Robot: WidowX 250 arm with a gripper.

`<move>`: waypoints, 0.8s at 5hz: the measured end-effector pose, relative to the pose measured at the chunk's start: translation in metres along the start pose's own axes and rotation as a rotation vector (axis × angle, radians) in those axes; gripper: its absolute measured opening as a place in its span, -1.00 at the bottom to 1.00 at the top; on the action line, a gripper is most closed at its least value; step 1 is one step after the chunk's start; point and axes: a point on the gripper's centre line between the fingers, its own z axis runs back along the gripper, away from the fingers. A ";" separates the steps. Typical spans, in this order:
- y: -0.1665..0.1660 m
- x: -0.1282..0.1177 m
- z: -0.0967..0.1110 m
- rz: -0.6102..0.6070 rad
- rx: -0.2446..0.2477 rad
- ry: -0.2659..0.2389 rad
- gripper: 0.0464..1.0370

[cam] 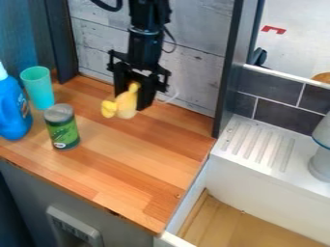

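Pincer [132,102] was closed on the yellow toy [126,104], which sat between its two fingers. Arm [147,36] came in from the top edge of the view and hung roughly vertical over the back part of the wooden counter [138,147], in front of the plank wall [193,60]. Toy had a rounded, paler body, a narrow bit sticking up between the fingers and a brighter yellow lump on the side toward the can. Couldn't tell exactly what it was meant to be.

Left part of the view: green can [63,132] with a bare metal top, upright on the counter, well apart from the toy. Teal cup [38,89] stood upright behind the can, near it. Blue bottle [14,111] was upright at the left edge of the view, partly cut off, near both cup and can.

Dark post [230,67] rose at the back right corner of the counter. Right of that: white ridged drainboard [254,149], with dark grey tiles [283,116] behind it. Light grey object [320,161] stood on the drainboard, cut off by the right edge. Wood-coloured surface [235,224] lay lower down, inside the white basin. Grey panel [74,229] was on the counter's front side, below the edge.
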 end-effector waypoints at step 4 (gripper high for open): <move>0.022 0.060 -0.069 0.238 -0.091 0.067 0.16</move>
